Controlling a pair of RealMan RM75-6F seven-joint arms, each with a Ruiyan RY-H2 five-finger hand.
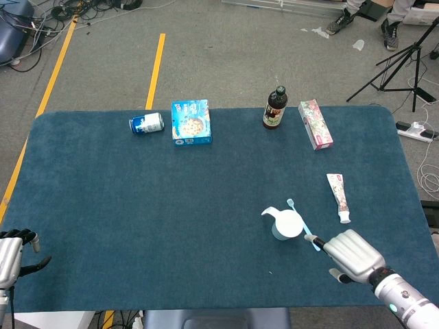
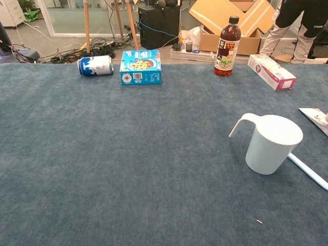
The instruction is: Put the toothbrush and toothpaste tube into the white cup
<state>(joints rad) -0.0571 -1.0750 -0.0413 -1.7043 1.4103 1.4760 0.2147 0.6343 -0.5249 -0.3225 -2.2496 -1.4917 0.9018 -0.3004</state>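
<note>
The white cup (image 1: 283, 226) stands upright on the blue table cover, its handle pointing left; the chest view shows the cup (image 2: 271, 144) with nothing in it that I can see. A light blue toothbrush (image 1: 302, 223) lies flat on the cover against the cup's right side, and its handle (image 2: 307, 172) sticks out to the right. The toothpaste tube (image 1: 338, 197) lies flat further right, cap toward me, and is cut off at the chest view's edge (image 2: 318, 115). My right hand (image 1: 353, 255) hovers near the toothbrush's near end, holding nothing. My left hand (image 1: 10, 250) hovers at the near left corner, fingers apart.
Along the far edge stand a tipped blue can (image 1: 147, 123), a blue box (image 1: 191, 122), a dark bottle (image 1: 274, 108) and a pink box (image 1: 315, 124). The table's near edge runs just below both hands.
</note>
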